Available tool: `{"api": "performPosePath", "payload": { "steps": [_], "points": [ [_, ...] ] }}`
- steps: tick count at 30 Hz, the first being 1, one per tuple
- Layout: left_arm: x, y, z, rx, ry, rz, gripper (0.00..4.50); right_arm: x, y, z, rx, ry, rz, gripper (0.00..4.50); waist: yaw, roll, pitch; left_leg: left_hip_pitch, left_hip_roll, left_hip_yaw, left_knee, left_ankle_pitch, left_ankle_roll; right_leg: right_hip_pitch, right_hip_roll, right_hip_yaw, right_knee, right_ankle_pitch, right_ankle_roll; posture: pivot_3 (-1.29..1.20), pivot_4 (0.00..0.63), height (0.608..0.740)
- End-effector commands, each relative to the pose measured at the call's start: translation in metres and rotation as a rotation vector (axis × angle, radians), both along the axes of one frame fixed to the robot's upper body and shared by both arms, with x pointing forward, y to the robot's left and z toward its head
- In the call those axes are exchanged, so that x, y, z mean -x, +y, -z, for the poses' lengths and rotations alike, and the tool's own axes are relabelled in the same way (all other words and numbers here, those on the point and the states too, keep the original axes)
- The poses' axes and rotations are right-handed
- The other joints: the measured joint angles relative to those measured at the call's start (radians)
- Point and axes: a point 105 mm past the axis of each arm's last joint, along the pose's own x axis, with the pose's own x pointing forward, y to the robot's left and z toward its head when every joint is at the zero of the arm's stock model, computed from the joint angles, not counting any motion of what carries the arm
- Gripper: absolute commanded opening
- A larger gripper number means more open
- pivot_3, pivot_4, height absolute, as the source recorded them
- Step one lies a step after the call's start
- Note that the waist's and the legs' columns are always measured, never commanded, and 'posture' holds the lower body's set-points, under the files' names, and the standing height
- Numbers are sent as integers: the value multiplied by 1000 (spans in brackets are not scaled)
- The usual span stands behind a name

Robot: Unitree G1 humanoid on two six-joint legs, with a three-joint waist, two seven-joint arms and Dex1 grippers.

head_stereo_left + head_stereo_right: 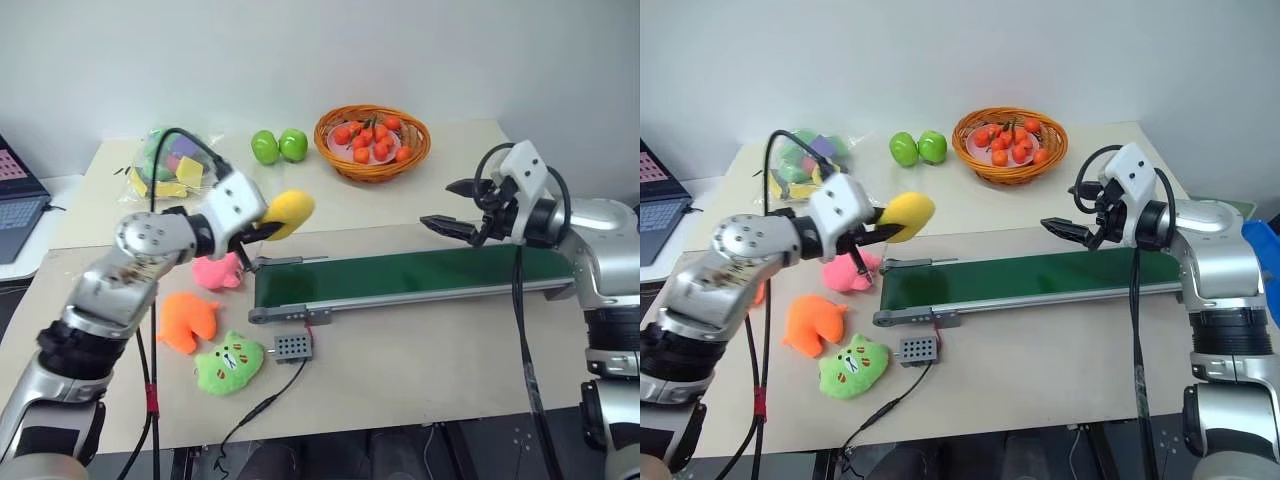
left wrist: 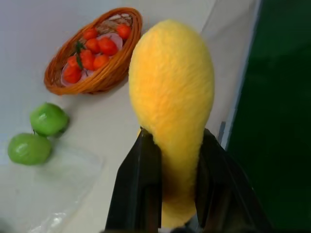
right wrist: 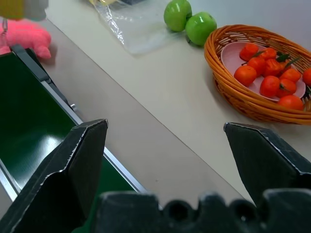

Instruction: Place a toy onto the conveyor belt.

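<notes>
- Above the left end of the belt (image 1: 400, 275): left gripper (image 1: 262, 232) clenched on the toy (image 1: 288, 210); yellow plush pinched at its lower part between two black fingers (image 2: 141, 187), rounded bulk sticking out past the tips; held in the air, clear of table (image 1: 420, 370) and belt alike.
- Across the table, left to right: dark green belt between grey rails; small grey control box (image 1: 292, 346) on a wire just in front of its left end.
- Over the right part of the belt: right gripper (image 1: 455, 207) hanging with fingers spread wide, nothing between them; green surface and bare tabletop seen through the gap in the right wrist view.
- Left of the belt, on the table: pink plush (image 1: 220, 271) nearest the belt's end; orange plush (image 1: 188, 320) nearer the front; green cat-face plush (image 1: 230, 362) beside the control box.
- Behind the belt: wicker basket (image 1: 372, 168) of small orange fruit; two green apples (image 1: 278, 146) to its left; clear bag (image 1: 170, 160) of colourful items further left.
- At the far left edge: laptop (image 1: 15, 200) on a separate surface.
</notes>
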Motion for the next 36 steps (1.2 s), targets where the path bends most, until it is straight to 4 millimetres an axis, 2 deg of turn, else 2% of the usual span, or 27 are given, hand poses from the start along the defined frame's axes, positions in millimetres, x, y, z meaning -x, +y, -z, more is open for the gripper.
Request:
{"api": "performPosePath", "payload": {
  "steps": [1, 4, 7, 10, 21, 24, 27, 28, 31, 33, 35, 36],
  "points": [
    [4, -7, 4, -232, -250, 113, 815, 7, -7, -21, -14, -77, 26, 4500, 4, 0, 0, 0, 0, 0, 0, 0, 0, 0, 0, 0, 0, 0, 0, 0, 150, 740],
    [6, -6, 27, -370, -333, 171, 815, 9, -8, -20, -18, -80, 35, 4500, 7, 0, 0, 0, 0, 0, 0, 0, 0, 0, 0, 0, 0, 0, 0, 0, 150, 740],
    [11, -7, 52, -398, -355, 213, 815, 10, -10, -21, -23, -84, 47, 4500, 7, 0, 0, 0, 0, 0, 0, 0, 0, 0, 0, 0, 0, 0, 0, 0, 150, 740],
    [11, -2, 68, -441, -376, 226, 815, 9, -9, -20, -21, -83, 44, 4500, 9, 0, 0, 0, -1, 0, 0, 0, 0, 0, 0, 0, 1, 1, 1, 0, 150, 740],
    [6, -5, 83, -434, -395, 266, 815, 10, -4, -20, -10, -73, 16, 4500, 14, 0, 0, 0, -1, 1, 2, 0, 1, 0, -1, 1, 1, 1, 1, 0, 150, 740],
    [13, -7, 86, -405, -370, 296, 1618, 11, -3, -20, -6, -66, 6, 4500, 13, 0, 0, 0, -1, 1, 2, 0, 1, 0, -1, 1, 1, 1, 1, 0, 150, 740],
    [12, -5, 81, -396, -373, 291, 2701, 11, -4, -21, -4, -64, 5, 4500, 11, 0, 0, 0, -1, 1, 2, 0, 1, 0, -1, 1, 2, 1, 1, 0, 150, 740],
    [12, -4, 78, -392, -377, 290, 2922, 11, -4, -21, -3, -64, 5, 4500, 10, 1, 0, 0, -1, 1, 2, 0, 1, 0, -1, 1, 2, 1, 1, 0, 150, 740],
    [14, -2, 66, -366, -385, 286, 4232, 10, -4, -21, 0, -64, 3, 4500, 7, 1, 0, 0, -1, 1, 2, 0, 1, 0, -1, 1, 2, 1, 1, 0, 150, 740],
    [16, 2, 55, -353, -388, 276, 4458, 9, -4, -21, 0, -65, 1, 4500, 4, 1, 0, 0, -1, 1, 2, 0, 1, 0, -1, 1, 2, 1, 1, 0, 150, 740],
    [19, 6, 45, -306, -355, 264, 4458, 9, -4, -22, 1, -66, 0, 4500, 3, 1, 0, 0, 0, 1, 2, 0, 1, 0, -1, 1, 2, 1, 1, 0, 150, 740],
    [23, 8, 41, -254, -285, 256, 4458, 9, -4, -22, 2, -66, -2, 4500, 4, 1, 0, 0, 0, 1, 2, 0, 1, 0, 0, 1, 2, 1, 1, 0, 150, 740]
  ]
}}
